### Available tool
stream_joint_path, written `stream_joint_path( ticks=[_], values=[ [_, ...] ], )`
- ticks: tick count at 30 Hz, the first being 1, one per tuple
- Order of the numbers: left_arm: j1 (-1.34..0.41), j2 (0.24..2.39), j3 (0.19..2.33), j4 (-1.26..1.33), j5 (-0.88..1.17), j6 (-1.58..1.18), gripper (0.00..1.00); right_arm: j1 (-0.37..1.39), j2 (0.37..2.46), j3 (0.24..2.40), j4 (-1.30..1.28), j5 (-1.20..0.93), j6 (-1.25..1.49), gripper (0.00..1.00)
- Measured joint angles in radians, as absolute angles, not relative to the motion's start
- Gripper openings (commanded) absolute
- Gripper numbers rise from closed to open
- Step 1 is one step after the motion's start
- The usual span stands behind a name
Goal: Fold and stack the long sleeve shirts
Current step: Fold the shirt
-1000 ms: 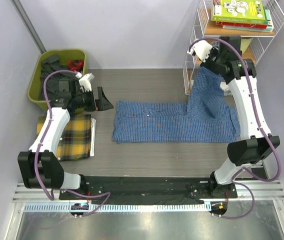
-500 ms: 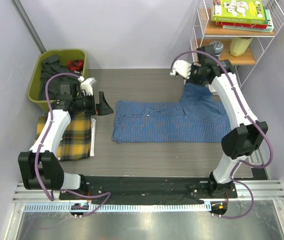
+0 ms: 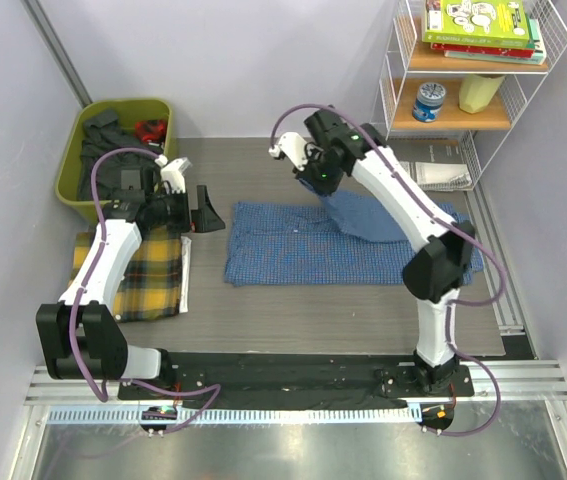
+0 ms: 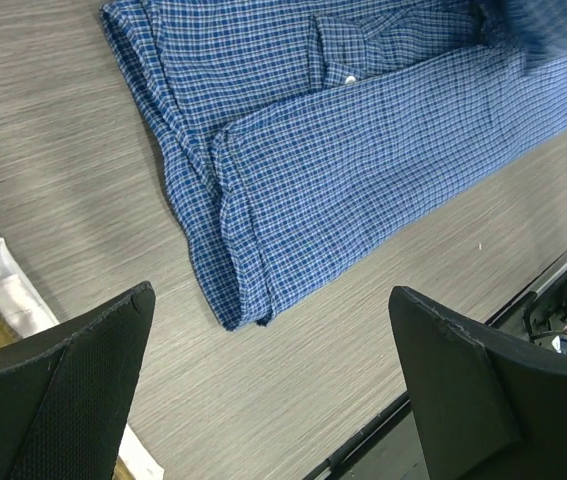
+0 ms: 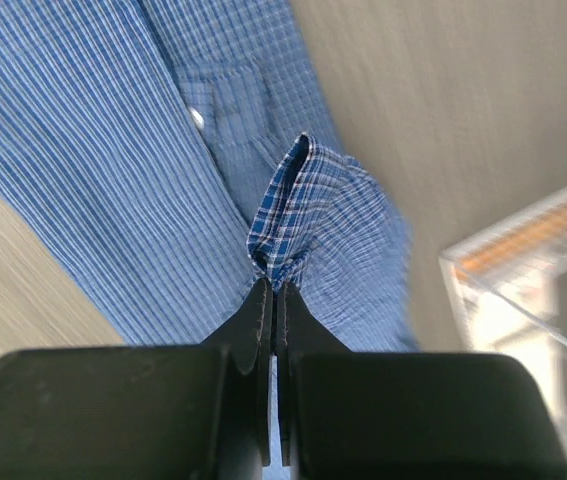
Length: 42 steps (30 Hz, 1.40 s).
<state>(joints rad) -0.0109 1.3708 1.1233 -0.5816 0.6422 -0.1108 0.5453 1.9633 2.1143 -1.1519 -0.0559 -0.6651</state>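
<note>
Blue checked shirt (image 3: pixel 293 250) lies flat mid-table, and its sleeve (image 5: pixel 293 205) just got swung from far right by the wire shelf (image 3: pixel 483 120) in toward the middle. Right gripper (image 5: pixel 271 287) is clamped on that sleeve; left gripper (image 4: pixel 271 300) hangs wide open, empty. Sleeve fold looks underway. Yellow plaid shirt (image 3: pixel 153 270) sits left.

Top overhead, far; wrists close; all share blue shirt (image 3: pixel 303 250).

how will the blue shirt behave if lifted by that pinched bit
Probably floppy: the blue shirt bunches and droops where the right gripper pinches it. Likely light, since a small pinch holds the raised fold. The rest may drag along the table.
</note>
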Motion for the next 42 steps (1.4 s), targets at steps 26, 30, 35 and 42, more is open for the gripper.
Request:
stream_joint_path(
  ticks=[26, 30, 35, 42],
  values=[
    [-0.011, 1.371, 1.112, -0.607, 0.62, -0.078, 1.0, 0.588, 2.034, 1.952, -1.092, -0.347, -0.336, 0.01],
    [-0.011, 1.372, 1.105, -0.609, 0.62, -0.077, 1.0, 0.601, 1.996, 1.957, -1.082, -0.385, -0.313, 0.01],
    [-0.011, 1.374, 1.105, -0.611, 0.62, -0.073, 1.0, 0.635, 2.065, 1.958, -1.034, -0.418, -0.257, 0.01],
    [-0.011, 1.383, 1.107, -0.641, 0.605, -0.051, 1.0, 0.653, 2.192, 1.953, -0.933, -0.39, -0.186, 0.08]
  ],
)
